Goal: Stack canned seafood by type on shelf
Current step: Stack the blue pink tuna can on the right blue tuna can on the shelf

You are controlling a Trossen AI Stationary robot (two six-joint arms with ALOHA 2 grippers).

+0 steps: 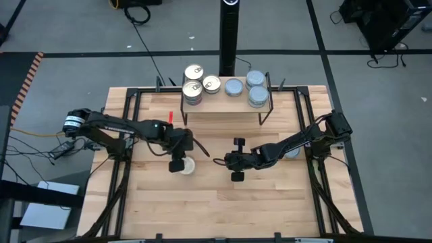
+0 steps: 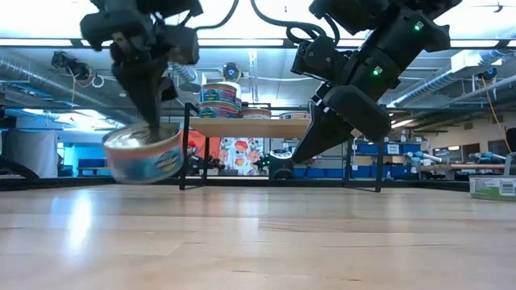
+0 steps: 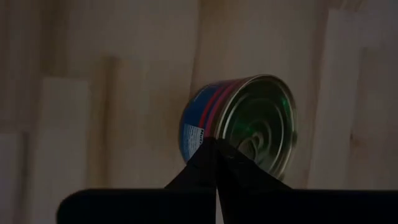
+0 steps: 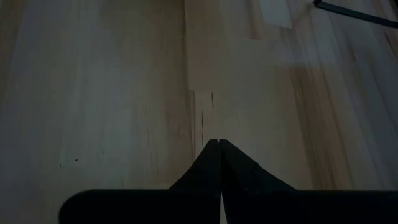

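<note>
1. The high view shows the whole table [image 1: 223, 202] from above. The shelf [image 1: 226, 102] stands at its far edge and carries gold-top tins [image 1: 193, 72] on its left part and grey-top tins [image 1: 256, 79] on its right part. Some of them are stacked.
2. In the high view one more tin [image 1: 187, 165] lies near the table's middle, under the left gripper [image 1: 177, 164]. Only a pale part of it shows there.
3. The low view gives what the high view hides: this tin [image 2: 143, 153] is tilted and is off the table, with the left gripper [image 2: 150, 121] lifting it by its rim from above.
4. The left wrist view shows the same tin [image 3: 242, 124] close up, with its blue and red label and its ringed metal face. The left gripper [image 3: 217, 155] has its fingers pressed together, pinching the rim of the tin.
5. The right gripper [image 1: 226, 162] is over the middle of the table, near the left one. In the right wrist view its fingers [image 4: 208, 165] are pressed together with nothing between them, and only bare wood lies below.
6. In the low view the right gripper [image 2: 310, 149] hangs above the table in front of the shelf [image 2: 250, 126].
</note>
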